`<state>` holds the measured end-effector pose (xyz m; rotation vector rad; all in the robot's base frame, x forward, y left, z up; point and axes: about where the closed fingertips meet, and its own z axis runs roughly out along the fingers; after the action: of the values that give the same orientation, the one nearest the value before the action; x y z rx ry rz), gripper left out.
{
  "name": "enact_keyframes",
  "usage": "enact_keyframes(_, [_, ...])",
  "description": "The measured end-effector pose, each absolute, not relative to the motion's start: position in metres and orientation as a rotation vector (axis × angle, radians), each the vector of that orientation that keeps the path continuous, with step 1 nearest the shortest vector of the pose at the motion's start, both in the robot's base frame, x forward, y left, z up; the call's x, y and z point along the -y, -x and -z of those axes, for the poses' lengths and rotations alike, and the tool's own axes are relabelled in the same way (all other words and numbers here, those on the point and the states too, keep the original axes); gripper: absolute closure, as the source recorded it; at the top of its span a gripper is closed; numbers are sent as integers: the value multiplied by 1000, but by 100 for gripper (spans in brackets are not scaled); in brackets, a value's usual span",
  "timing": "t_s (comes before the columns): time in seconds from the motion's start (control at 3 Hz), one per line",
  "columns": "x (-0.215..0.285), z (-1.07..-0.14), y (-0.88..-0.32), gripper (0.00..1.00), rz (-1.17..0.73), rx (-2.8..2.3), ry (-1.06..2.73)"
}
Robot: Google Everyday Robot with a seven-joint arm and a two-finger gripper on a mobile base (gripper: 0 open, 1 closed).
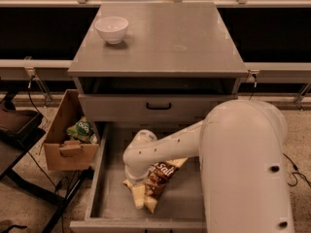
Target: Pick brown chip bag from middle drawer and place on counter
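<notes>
The worktop (194,42) looks smooth, matt grey to me; I cannot tell whether it is painted metal or laminate. The white bowl (112,29) on it has a faint glazed sheen. The middle drawer (109,198) shows the same dull grey floor. The brown chip bag (163,174) is crinkled, shiny film. My arm (243,164) is smooth satin-white plastic. The tool (138,192), down in the drawer at the bag, looks like cream plastic. The box (60,149) is rough brown cardboard.
</notes>
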<state>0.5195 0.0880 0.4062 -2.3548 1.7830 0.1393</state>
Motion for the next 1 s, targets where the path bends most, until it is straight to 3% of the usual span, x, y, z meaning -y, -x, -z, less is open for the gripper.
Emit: enact_keyframes(1.0, [32, -432, -542, 0, -51, -1693, 2741])
